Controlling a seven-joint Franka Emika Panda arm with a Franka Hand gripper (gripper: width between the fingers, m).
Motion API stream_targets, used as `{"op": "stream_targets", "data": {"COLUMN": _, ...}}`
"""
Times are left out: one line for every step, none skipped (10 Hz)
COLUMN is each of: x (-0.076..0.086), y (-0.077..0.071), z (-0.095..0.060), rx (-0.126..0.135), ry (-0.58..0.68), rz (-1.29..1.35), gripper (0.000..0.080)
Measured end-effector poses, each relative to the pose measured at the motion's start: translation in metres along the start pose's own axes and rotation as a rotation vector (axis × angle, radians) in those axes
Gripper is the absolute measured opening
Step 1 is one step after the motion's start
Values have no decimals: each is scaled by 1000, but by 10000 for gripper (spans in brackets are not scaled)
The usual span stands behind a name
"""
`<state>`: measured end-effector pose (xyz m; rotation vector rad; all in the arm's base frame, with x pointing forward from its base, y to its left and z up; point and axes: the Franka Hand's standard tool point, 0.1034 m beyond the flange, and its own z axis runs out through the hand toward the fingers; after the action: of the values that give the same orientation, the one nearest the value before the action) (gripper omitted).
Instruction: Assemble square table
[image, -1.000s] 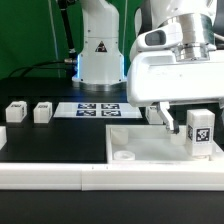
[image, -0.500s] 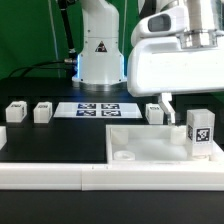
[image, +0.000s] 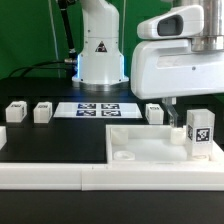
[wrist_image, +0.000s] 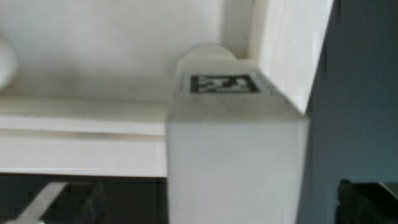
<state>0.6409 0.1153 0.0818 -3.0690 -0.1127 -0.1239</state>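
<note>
The square table's white slab (image: 140, 143) lies at the front of the exterior view, with a round socket (image: 124, 155) near its front corner. One white tagged leg (image: 200, 134) stands upright on the slab's right side. My gripper (image: 180, 106) hangs above that leg, and one finger (image: 170, 110) shows below the hand. In the wrist view the leg (wrist_image: 231, 130) fills the middle, tag (wrist_image: 222, 83) on its side, with the dark fingers (wrist_image: 43, 203) apart on either side. The gripper (wrist_image: 205, 205) is open and not touching it.
Three loose legs lie on the black table: two at the exterior view's left (image: 15, 112) (image: 42, 112) and one behind the slab (image: 154, 112). The marker board (image: 97, 109) lies before the robot base (image: 100, 50). The white border wall (image: 50, 172) runs along the front.
The hand has risen and shifted only slightly sideways, still over the slab. The upright leg has stayed in place.
</note>
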Motion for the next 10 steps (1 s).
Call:
{"op": "stream_targets", "data": {"x": -2, "y": 0, "z": 5, "rx": -1, "ry": -2, "rz": 1, "gripper": 649}}
{"op": "stream_targets", "data": {"x": -4, "y": 2, "z": 8, "rx": -1, "ry": -7, "rz": 7, "gripper": 649}}
{"op": "stream_targets", "data": {"x": -4, "y": 2, "z": 8, "rx": -2, "ry": -6, "rz": 6, "gripper": 649}}
{"op": "stream_targets", "data": {"x": -4, "y": 2, "z": 8, "rx": -2, "ry": -7, "rz": 14, "gripper": 649}}
{"op": "stream_targets", "data": {"x": -4, "y": 2, "z": 8, "rx": -2, "ry": -7, "rz": 26, "gripper": 534}}
{"op": "stream_targets", "data": {"x": -4, "y": 2, "z": 8, "rx": -2, "ry": -7, "rz": 26, "gripper": 399}}
{"op": "stream_targets", "data": {"x": -4, "y": 2, "z": 8, "rx": -1, "ry": -7, "rz": 56, "gripper": 399}}
{"op": "stream_targets", "data": {"x": -4, "y": 3, "z": 8, "rx": -3, "ry": -6, "rz": 138, "gripper": 289}}
{"op": "stream_targets", "data": {"x": -4, "y": 4, "z": 8, "rx": -4, "ry": -6, "rz": 200, "gripper": 289}}
{"op": "stream_targets", "data": {"x": -4, "y": 4, "z": 8, "rx": -5, "ry": -6, "rz": 263, "gripper": 289}}
